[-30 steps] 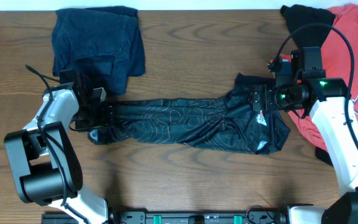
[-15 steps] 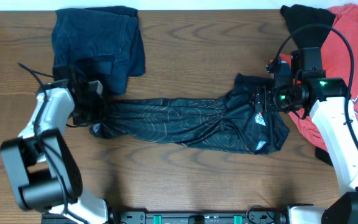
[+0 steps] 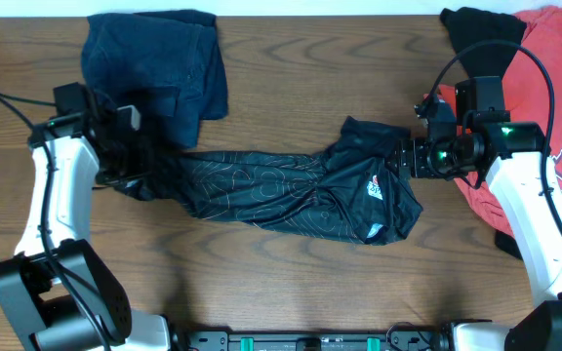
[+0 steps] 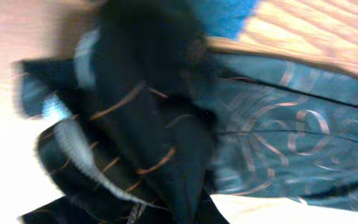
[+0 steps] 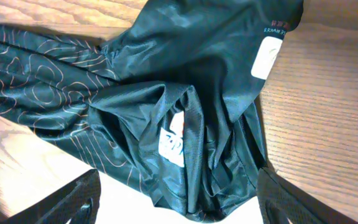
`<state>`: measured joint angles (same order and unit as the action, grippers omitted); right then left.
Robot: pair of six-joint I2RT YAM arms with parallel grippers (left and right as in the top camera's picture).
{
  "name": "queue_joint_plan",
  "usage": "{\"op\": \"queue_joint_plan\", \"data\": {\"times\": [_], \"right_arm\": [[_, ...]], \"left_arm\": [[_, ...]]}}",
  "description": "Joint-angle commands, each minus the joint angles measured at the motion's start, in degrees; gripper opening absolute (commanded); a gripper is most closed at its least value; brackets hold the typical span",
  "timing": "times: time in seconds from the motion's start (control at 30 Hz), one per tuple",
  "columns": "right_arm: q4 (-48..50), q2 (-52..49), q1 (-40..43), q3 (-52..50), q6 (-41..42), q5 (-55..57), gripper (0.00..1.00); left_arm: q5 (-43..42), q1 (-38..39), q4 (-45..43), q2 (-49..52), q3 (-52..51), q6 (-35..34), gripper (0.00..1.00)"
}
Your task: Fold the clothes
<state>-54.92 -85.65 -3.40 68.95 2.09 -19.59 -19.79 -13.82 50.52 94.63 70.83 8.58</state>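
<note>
The black shiny shirt [image 3: 271,190] with thin reddish contour lines lies stretched across the middle of the table. My left gripper [image 3: 142,161] is shut on its bunched left end, and in the left wrist view the dark folds [image 4: 166,124] hide the fingers. My right gripper [image 3: 405,156] stands open at the shirt's right end. In the right wrist view its fingers [image 5: 67,202] stand wide apart, with the crumpled hem [image 5: 185,93] lying loose between them. A red white-lettered T-shirt [image 3: 554,88] lies at the far right.
A dark blue garment [image 3: 154,68] lies crumpled at the back left, just behind my left gripper. A black garment [image 3: 481,29] lies at the back right beside the red T-shirt. Bare wooden table [image 3: 291,88] shows behind and in front of the shirt.
My left gripper shut on the shirt's left end and pulled it left and back. The whole shirt slid left, its right end drawing away from the right gripper, which narrowed a little.
</note>
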Motion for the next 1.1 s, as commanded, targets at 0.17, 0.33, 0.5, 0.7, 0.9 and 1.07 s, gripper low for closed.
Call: {"op": "queue_joint_plan", "data": {"times": [0.17, 0.33, 0.5, 0.7, 0.9, 1.07], "right_arm": [[-0.13, 0.13, -0.85, 0.57, 0.48, -0.81, 0.78], [-0.17, 0.13, -0.85, 0.57, 0.66, -0.81, 0.78], [-0.13, 0.13, -0.85, 0.57, 0.63, -0.81, 0.78], [-0.17, 0.13, -0.85, 0.57, 0.63, -0.81, 0.78], [-0.17, 0.13, -1.18, 0.57, 0.63, -0.81, 0.77], [-0.17, 0.13, -1.18, 0.57, 0.63, -0.81, 0.77]], "left_arm": [[-4.24, 11.98, 0.42, -0.02, 0.68, -1.29, 0.06], [-4.24, 18.45, -0.02, -0.02, 0.68, -3.21, 0.06], [-4.22, 23.63, -1.18, -0.02, 0.68, -4.11, 0.06], [-4.24, 28.17, -3.17, -0.02, 0.68, -6.38, 0.06], [-4.22, 31.82, -4.87, 0.0, 0.68, -7.43, 0.06], [-4.2, 34.47, -5.35, 0.48, 0.68, -8.39, 0.06]]}}
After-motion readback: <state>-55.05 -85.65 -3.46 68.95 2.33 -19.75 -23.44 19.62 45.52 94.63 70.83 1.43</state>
